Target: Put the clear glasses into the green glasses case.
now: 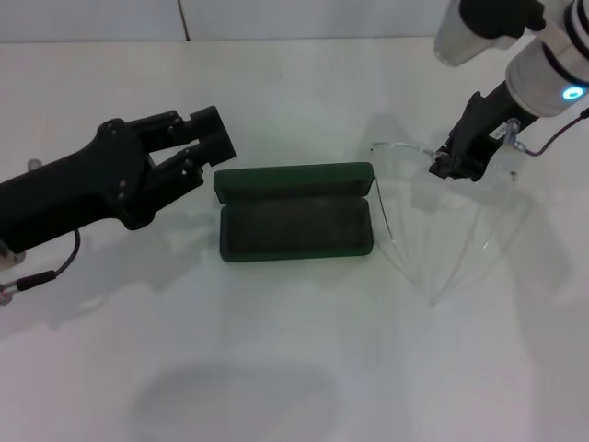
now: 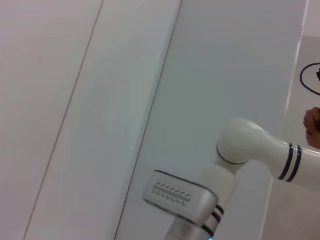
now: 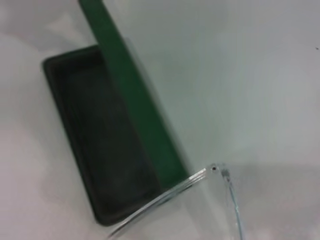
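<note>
Clearly the right gripper [image 1: 453, 166] pinched the transparent wraparound clear glasses [image 1: 433, 198] aloft, just right of the open oblong green glasses case [image 1: 294, 221], whose long axis ran left-right; left gripper [image 1: 207, 147] spread, idle.

White robot arm [image 2: 260, 150] against pale wall [image 2: 100, 100]

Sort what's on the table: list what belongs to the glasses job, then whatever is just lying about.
Belongs to the job:
- clear glasses, held at the frame by the right gripper
- green glasses case, open, nothing inside
- left gripper, fingers apart, beside the case

Lying about:
- nothing else; only the bare white table
</note>
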